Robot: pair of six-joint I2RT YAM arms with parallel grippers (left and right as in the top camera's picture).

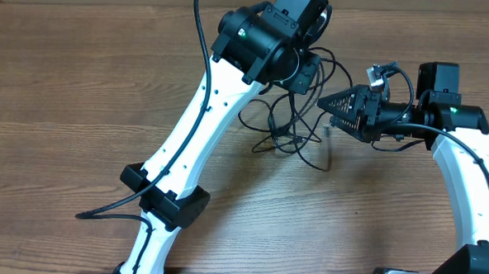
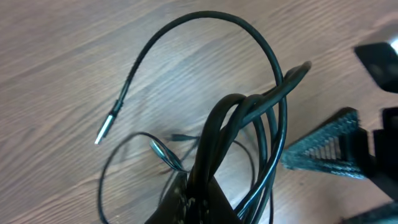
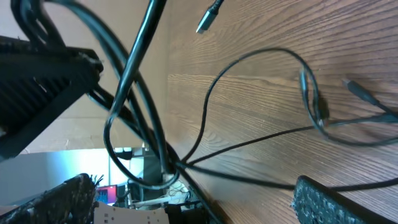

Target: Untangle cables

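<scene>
Cables [image 2: 210, 140]: light, limp, slick. The bundle hangs above the table [image 1: 82, 80], clamped in the left gripper [image 2: 198, 202]. The right gripper [image 1: 328, 114] waits beside it, jaws apart. The best hold is judged to be a single strand near a plug [image 2: 104, 127].

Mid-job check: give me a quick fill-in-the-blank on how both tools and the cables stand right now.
1. The left tool is ___ on the bundle of thin black flexible cables.
2. The right tool, next to the tangle, has its jaws ___ and grips nothing.
3. The brown table under the cables is made of ___.

Missing words: shut; open; wood.
</scene>
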